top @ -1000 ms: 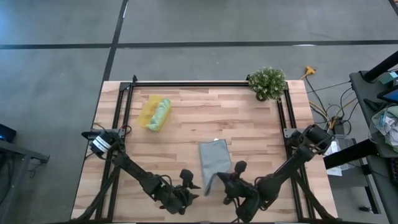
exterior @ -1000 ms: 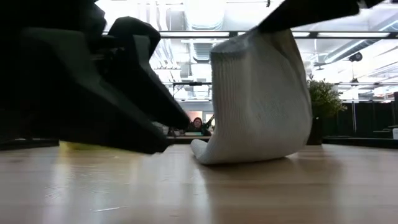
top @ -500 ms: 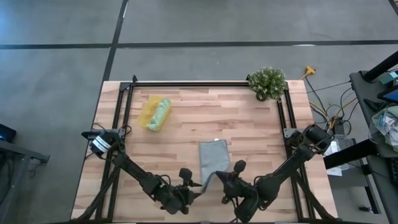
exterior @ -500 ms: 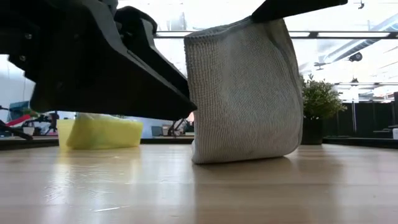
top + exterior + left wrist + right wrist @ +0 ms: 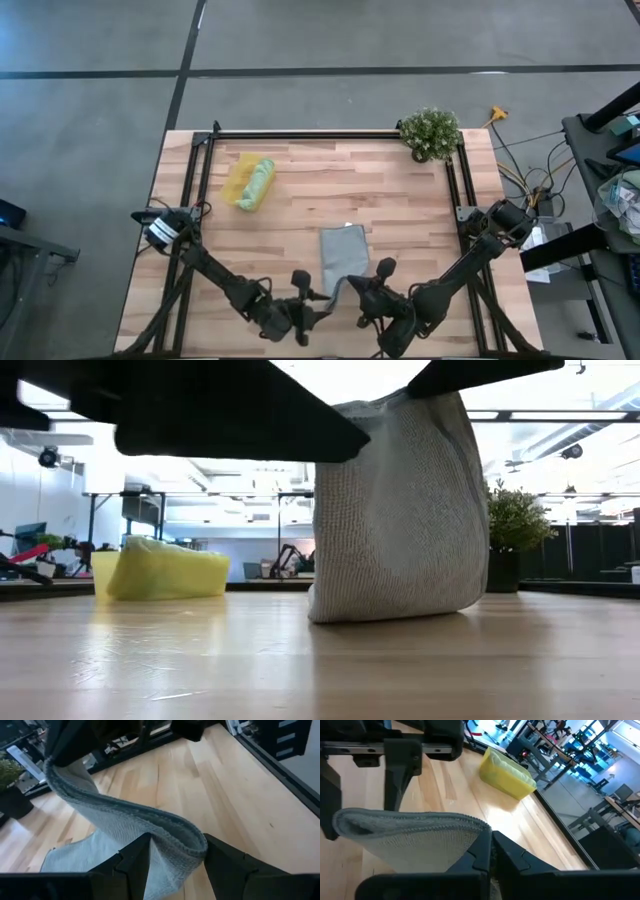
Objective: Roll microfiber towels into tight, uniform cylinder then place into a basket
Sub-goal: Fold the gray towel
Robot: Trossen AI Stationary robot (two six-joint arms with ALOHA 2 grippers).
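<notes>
Grey-blue towel (image 5: 342, 256): lies on the table's near-centre, far part flat, near edge lifted off the wood and hanging as a curved fold; low view shows it (image 5: 400, 520) as a tall draped sheet, bottom bulge resting on the tabletop. Knit texture plain to see.

Right gripper (image 5: 360, 292): fingers pinched shut on the towel's raised near corner; right wrist view has the cloth edge (image 5: 410, 837) clamped where the two dark fingers meet.

Left gripper (image 5: 318, 300): just beside the raised edge, on the towel's left. Fingers stand apart, fairly wide, w/ the folded cloth edge (image 5: 150, 827) sitting in the gap between them. Whether the pads press the cloth – can't tell; reads as straddling, not gripping.

Light green towel (image 5: 258, 183): rolled, lying in the basket (image 5: 238, 180) at the table's far-left area, well apart from both grippers. Low view: yellow translucent bin wall (image 5: 105, 575) w/ pale green bulk heaped above its rim.

Surface: table (image 5: 400, 210) of light wood planks, butcher-block look, glossy enough to mirror the basket in the low view. Dark metal frame rails (image 5: 205, 180) run along left, right and far sides.

Potted plant (image 5: 430, 133): far-right corner, upright, dark pot.

Room: grey concrete floor w/ dark seam lines (image 5: 300, 72) beyond the table; cables and equipment off the right side (image 5: 610, 190). Low view looks into a bright open hall – ceiling beams, desks, machinery in the distance.
</notes>
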